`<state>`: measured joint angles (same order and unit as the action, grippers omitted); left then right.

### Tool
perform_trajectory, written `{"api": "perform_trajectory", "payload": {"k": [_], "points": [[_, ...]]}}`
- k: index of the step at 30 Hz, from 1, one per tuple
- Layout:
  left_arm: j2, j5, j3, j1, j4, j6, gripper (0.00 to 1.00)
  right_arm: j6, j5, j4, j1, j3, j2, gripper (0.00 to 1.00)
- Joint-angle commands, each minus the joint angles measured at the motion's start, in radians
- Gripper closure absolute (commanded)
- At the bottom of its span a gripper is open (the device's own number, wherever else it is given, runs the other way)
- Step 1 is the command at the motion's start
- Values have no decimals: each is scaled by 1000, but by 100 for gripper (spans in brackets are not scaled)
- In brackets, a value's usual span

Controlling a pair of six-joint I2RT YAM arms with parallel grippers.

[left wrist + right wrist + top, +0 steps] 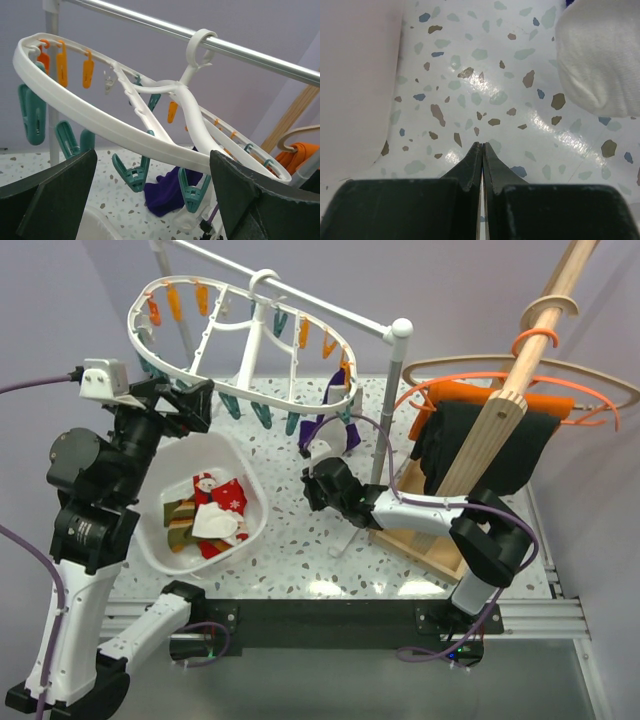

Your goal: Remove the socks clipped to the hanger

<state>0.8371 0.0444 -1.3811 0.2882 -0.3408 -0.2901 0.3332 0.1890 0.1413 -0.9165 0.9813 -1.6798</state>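
Shut on nothing, the right pincer [482, 147] should open wide (the left pincer [153, 170] gapes, empty) before taking the white knitted sock [595, 55] ahead-right of it.

White hanger [100, 124] close before left claw [153, 162]

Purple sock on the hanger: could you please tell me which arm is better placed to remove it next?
Probably right: the right claw, shut, sits close by the purple sock, while the open left claw is at the far end of the hanger.
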Motion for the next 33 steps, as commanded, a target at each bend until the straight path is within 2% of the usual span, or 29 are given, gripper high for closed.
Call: {"api": "perform_trajectory", "payload": {"k": [1,5,7,12,15,17,19,20,21,22,23,24,29,31,33], "points": [[-6,109,-56,-1,-43,23,0,26,-6,-11,-4,-1,22,100],[-10,265,-88,2,-79,14,0,24,-34,-12,-15,2,22,100],[-12,278,-99,8,-87,14,0,17,-80,-9,-19,-1,25,100],[-35,198,-99,26,-113,22,3,10,-186,-5,-25,2,49,100],[-61,130,-53,42,-109,31,5,10,-128,-40,-25,19,48,100],[-73,132,-38,43,-112,6,5,46,46,-71,-27,40,25,82],[-93,137,-32,54,-122,-12,6,56,133,-42,-27,48,-18,66],[-101,152,-32,58,-132,-20,6,61,165,-5,-25,63,-37,62],[-121,156,-27,68,-130,-24,6,67,259,0,-25,78,-58,58],[-128,157,-24,74,-129,-24,7,84,314,-5,-25,98,-84,48],[-136,153,-18,86,-118,-23,7,99,369,-5,-25,135,-128,45],[-148,150,-16,91,-113,-20,7,108,450,1,-25,152,-155,38],[-155,132,2,140,-99,-11,8,84,616,93,-15,293,-320,8],[-158,129,13,154,-95,-9,8,92,613,77,13,350,-365,1],[-165,133,27,173,-93,-7,8,127,603,31,34,428,-423,1]]}}
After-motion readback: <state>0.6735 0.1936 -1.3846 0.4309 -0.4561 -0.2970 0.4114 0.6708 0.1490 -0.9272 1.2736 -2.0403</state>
